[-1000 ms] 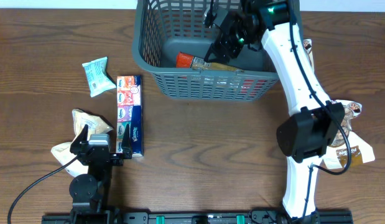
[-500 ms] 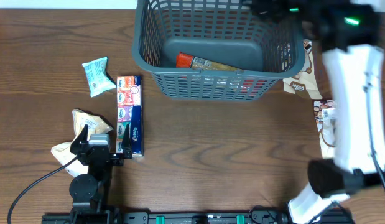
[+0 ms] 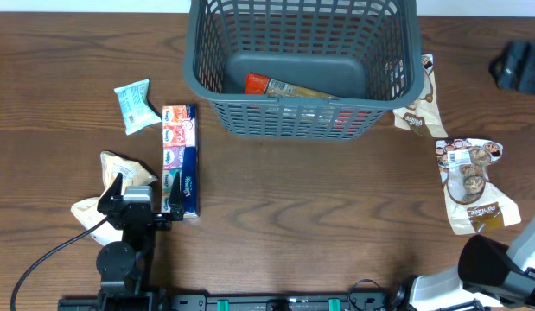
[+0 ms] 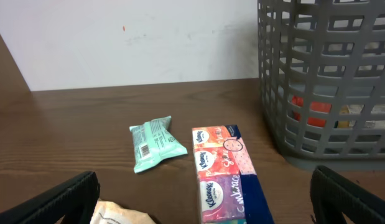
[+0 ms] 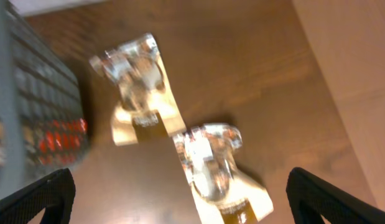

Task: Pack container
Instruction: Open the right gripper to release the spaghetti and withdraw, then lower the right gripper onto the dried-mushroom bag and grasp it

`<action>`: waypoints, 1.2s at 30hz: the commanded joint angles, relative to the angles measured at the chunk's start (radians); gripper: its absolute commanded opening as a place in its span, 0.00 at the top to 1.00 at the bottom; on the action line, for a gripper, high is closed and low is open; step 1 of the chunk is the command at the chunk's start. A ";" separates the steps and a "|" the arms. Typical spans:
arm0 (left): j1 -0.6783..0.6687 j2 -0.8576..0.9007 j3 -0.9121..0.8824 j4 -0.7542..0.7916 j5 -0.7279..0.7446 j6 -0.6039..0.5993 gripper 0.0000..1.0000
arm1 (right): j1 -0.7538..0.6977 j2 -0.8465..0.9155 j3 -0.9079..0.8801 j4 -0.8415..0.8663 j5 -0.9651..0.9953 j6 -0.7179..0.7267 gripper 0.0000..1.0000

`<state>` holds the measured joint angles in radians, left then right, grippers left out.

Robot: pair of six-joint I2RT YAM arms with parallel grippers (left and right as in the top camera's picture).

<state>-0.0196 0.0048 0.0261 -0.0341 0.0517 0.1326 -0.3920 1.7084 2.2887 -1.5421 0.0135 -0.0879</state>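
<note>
The container [image 3: 302, 121], a dark grey lattice basket, stands at the table's back centre, with a red and orange packet [image 3: 289, 86] lying on its base. Its wall also shows in the left wrist view [image 4: 329, 81] and, blurred, in the right wrist view [image 5: 30, 93]. My left gripper [image 3: 137, 203] rests open near the front left, its jaws wide near a Kleenex tissue pack [image 4: 226, 174]. My right gripper [image 3: 518, 67] hovers open at the far right, above two clear-and-beige snack bags [image 5: 137, 81] [image 5: 217, 165], holding nothing.
A mint-green packet [image 3: 135, 105] lies left of the tissue pack [image 3: 180, 160]. A crumpled beige packet [image 3: 120, 168] sits beside my left gripper. The snack bags [image 3: 420, 99] [image 3: 473, 186] lie right of the basket. Bare wood spans the middle front.
My right arm has lifted out of the basket and swung far to the right, its jaws opening wider; the red packet stays in the basket. The left arm has not moved.
</note>
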 commanded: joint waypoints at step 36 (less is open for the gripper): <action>0.000 0.000 -0.022 0.001 -0.011 0.012 0.01 | -0.229 -0.102 -1.004 0.515 -0.125 -0.734 0.05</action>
<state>-0.0196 0.0048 0.0261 -0.0322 0.0517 0.1322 -0.6132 1.6112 1.2999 -1.0546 -0.1085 -0.6785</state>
